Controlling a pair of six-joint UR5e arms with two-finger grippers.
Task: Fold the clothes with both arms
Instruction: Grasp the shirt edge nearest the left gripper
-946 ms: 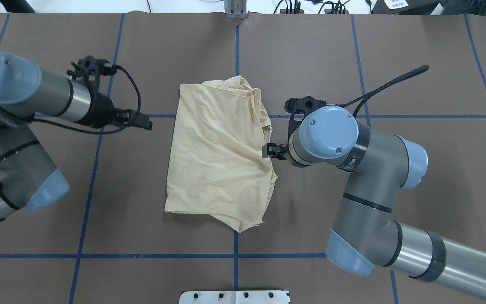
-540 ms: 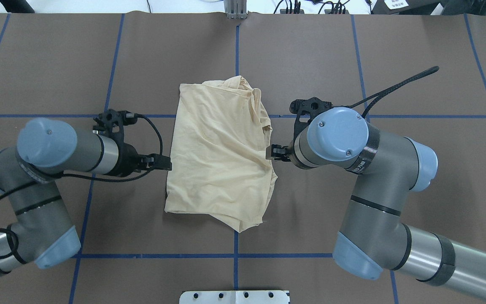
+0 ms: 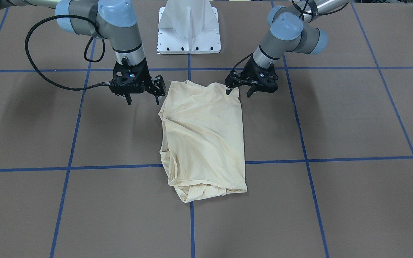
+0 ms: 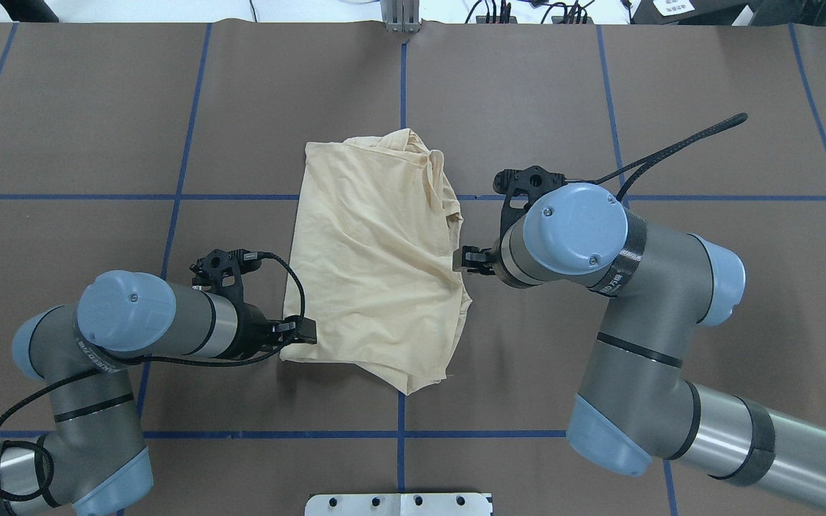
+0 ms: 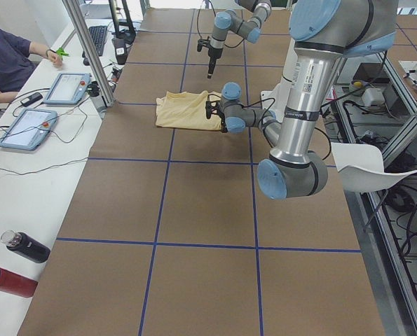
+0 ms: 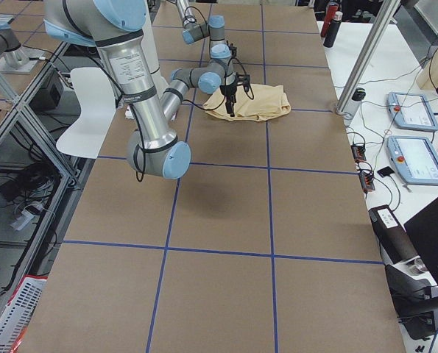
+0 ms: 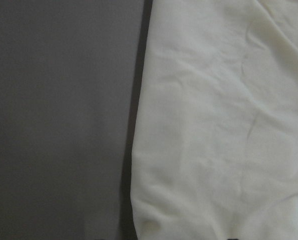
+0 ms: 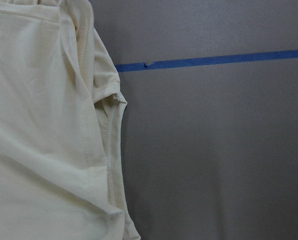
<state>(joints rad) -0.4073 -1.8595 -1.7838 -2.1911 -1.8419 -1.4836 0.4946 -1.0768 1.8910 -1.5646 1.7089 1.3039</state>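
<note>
I saw the cream T-shirt (image 4: 370, 258) lying folded in a rumpled rectangle mid-table (image 4: 599, 86). Left gripper (image 3: 238, 92) was spread wide at its robot-side left corner, one finger over the fabric edge. Right gripper (image 3: 143, 100) was also spread wide, just beside the right edge, holding nothing.
</note>
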